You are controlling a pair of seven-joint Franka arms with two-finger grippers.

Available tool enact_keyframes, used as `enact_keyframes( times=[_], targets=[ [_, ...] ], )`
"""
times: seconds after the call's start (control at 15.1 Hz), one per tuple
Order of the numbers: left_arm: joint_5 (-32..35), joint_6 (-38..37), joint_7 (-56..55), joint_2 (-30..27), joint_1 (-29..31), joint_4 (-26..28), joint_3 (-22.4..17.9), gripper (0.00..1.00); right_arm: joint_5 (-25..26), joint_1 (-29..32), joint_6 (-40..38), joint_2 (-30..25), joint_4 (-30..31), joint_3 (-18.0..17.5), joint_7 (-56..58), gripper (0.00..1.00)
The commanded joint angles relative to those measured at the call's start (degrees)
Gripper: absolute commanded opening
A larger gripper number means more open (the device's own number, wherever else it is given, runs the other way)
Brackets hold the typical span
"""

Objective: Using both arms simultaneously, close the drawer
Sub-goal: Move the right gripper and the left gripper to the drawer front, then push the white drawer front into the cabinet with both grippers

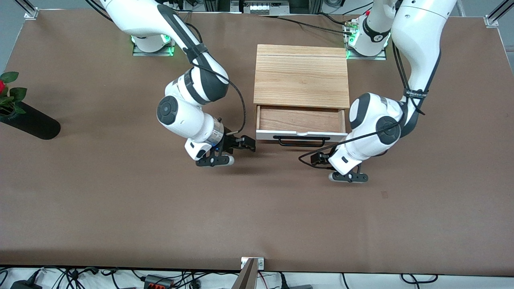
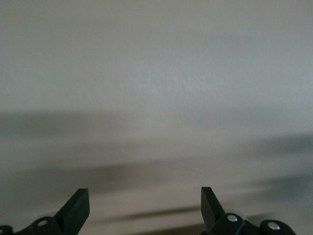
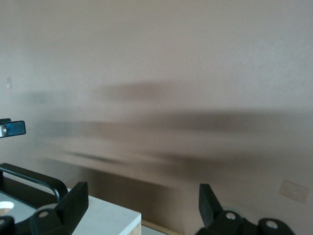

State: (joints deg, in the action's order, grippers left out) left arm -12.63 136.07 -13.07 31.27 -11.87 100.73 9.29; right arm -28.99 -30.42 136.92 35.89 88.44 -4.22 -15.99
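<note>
A: Where does the drawer (image 1: 301, 124) sit?

B: Just above the middle of the front view. It is pulled partway out of the light oak box (image 1: 301, 75), toward the camera. Its wooden floor shows bare, and the white front panel (image 1: 301, 135) with the black bar handle (image 1: 301, 140) faces the lower edge of the frame.

A: And the right hand (image 1: 245, 143)?

B: It comes down from the base at the upper left of the front view and hovers low over the brown bench (image 1: 120, 208), just beside the drawer's front corner at the right arm's end, not touching it. The right wrist view shows its two fingers (image 3: 73, 203) spread wide with nothing between them, and a white corner of the panel (image 3: 107, 220) and the curved end of the handle (image 3: 39, 178) in the lower left of that frame.

A: The left hand (image 1: 319, 158)?

B: Its arm drops from the base at the upper right of the front view, and the hand hangs low over the bench, below the panel's other end in that frame, near the handle but apart from it. In the left wrist view its fingers (image 2: 78, 205) stand released, well apart, with only bare bench surface between them.

A: Anything else on the bench?

B: At the left edge of the front view, a dark vase (image 1: 30, 122) lies tilted with a red flower (image 1: 3, 86) and green leaves.
</note>
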Motion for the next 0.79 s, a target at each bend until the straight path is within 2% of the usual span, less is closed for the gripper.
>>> enact_keyframes(
  times=[0.0,0.13,0.46,0.73],
  targets=[
    [-1.17,-0.46,-1.96,-3.32,0.62,4.29,0.9,1.0,-1.06,0.19,-0.34,1.29,-1.43,-0.97,-0.71,1.0],
    [-1.17,-1.5,-3.01,-4.11,0.53,5.36,0.99,1.0,-1.5,-0.07,-0.51,1.37,-1.34,-2.1,-0.62,1.0],
    [-1.17,-3.44,-6.36,-4.29,-0.08,5.27,1.08,1.0,-10.19,0.27,-5.87,1.99,-1.34,-2.55,-0.09,1.0],
    [-1.17,-4.92,-7.14,-4.29,-0.08,5.36,1.08,1.0,-10.38,0.01,-6.22,2.69,-1.34,-2.55,0.0,1.0]
  ],
)
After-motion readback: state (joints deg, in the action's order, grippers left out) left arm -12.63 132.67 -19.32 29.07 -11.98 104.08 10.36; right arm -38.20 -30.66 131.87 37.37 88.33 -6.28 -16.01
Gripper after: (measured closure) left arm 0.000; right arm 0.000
